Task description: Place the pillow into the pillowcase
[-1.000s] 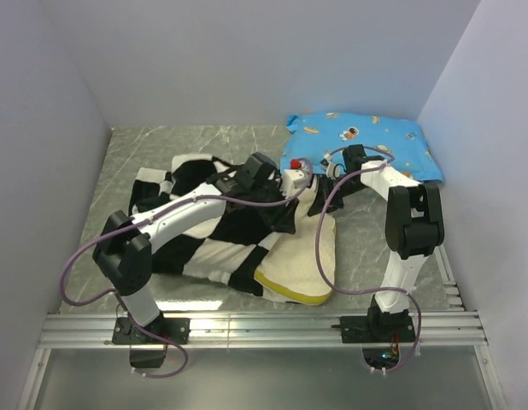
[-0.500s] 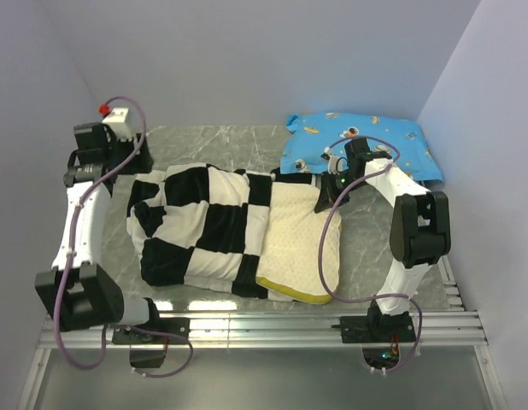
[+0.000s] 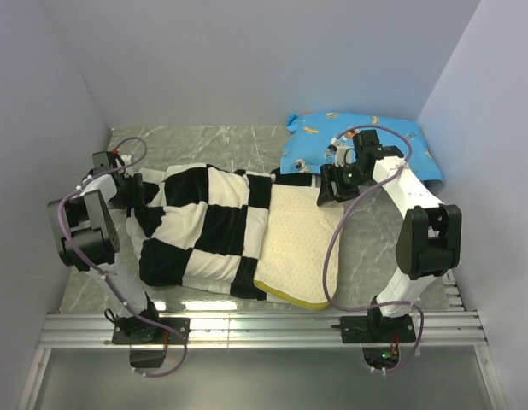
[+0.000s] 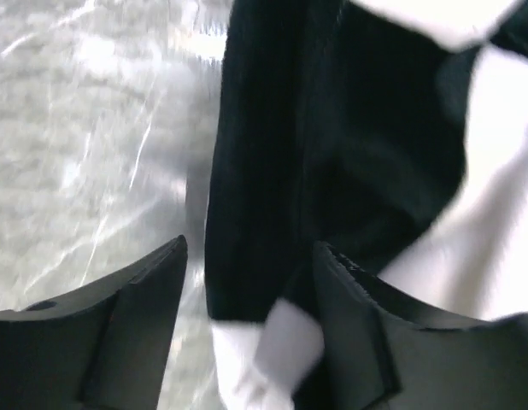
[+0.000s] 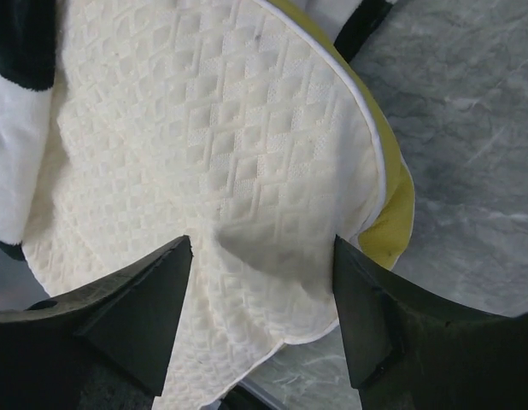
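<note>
The grey marbled table (image 3: 247, 141) is enclosed by plain pale walls (image 3: 247, 60). The pillow (image 3: 300, 239) lies centre-right, its left part hidden inside the pillowcase (image 3: 200, 226). On the left gripper (image 4: 251, 249) and right gripper (image 5: 262, 248) the jaws stand apart, gripping nothing; the left wrist view is blurred

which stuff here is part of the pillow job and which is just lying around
Part of the job:
- pillow, cream, half inside the case
- pillowcase, black and white checks

Just lying about:
- blue cartoon-print pillow at the back right
</note>
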Controlling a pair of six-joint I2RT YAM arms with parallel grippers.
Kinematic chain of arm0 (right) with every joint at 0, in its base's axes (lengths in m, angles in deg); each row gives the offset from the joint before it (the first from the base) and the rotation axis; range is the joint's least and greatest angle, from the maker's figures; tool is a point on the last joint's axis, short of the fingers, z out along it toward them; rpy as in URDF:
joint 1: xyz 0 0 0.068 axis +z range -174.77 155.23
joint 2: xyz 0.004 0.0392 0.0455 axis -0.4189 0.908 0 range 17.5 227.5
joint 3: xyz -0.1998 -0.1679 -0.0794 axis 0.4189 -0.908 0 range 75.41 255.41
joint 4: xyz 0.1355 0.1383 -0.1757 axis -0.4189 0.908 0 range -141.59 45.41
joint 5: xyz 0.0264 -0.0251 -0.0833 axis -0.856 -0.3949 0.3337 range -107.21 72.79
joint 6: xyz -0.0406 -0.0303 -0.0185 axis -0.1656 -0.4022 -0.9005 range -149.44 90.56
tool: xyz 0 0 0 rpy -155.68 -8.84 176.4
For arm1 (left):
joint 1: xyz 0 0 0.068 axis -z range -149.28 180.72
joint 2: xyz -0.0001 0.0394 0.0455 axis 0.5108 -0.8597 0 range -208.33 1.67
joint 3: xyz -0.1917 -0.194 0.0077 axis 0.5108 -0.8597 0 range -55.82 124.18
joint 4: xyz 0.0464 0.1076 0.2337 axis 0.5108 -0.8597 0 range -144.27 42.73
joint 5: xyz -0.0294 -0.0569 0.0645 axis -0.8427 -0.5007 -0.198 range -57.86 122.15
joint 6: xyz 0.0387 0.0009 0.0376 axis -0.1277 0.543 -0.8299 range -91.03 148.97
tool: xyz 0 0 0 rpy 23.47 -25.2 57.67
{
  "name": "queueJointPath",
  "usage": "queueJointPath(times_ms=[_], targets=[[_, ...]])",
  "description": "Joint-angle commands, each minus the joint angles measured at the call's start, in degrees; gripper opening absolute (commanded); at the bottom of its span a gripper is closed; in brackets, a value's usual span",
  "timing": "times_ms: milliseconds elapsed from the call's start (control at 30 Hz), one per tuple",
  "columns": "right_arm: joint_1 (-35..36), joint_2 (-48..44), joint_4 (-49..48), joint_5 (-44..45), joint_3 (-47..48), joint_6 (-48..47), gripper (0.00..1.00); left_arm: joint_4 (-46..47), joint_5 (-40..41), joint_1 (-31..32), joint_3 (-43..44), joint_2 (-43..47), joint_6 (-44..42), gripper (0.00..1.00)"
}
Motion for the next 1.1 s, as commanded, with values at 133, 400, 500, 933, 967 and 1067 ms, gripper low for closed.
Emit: queueJointPath(times_ms=[133, 400, 500, 933, 967, 1067], targets=[[-0.1, 1.4, 0.5, -1.8, -6.5, -0.8, 0.68, 1.7, 0.2, -1.5, 5.2, -5.4, 3.9, 0.01], [-0.2, 4.9, 0.3, -8.3, -7.9, -0.8, 0.62, -0.3, 9.6, -0.4, -2.4, 24.3, -2.5, 0.0], [0.0, 5.4, 0.0, -10.3, -8.0, -0.6, 0.61, -1.8, 15.2, -0.9, -7.5, 31.7, -4.8, 0.0], [7.7, 7.8, -4.6, -16.6, -9.3, 2.2, 0.63, -15.1, -15.7, 23.4, 6.9, 25.6, -1.6, 0.99], [8.3, 8.5, -5.4, -17.6, -9.3, 3.5, 0.61, -14.3, -18.0, 26.1, 6.6, 25.2, 0.1, 0.99], [10.2, 10.0, -8.1, -19.6, -9.1, 6.3, 0.57, -9.1, -18.5, 36.2, 4.3, 23.0, 5.5, 0.99]])
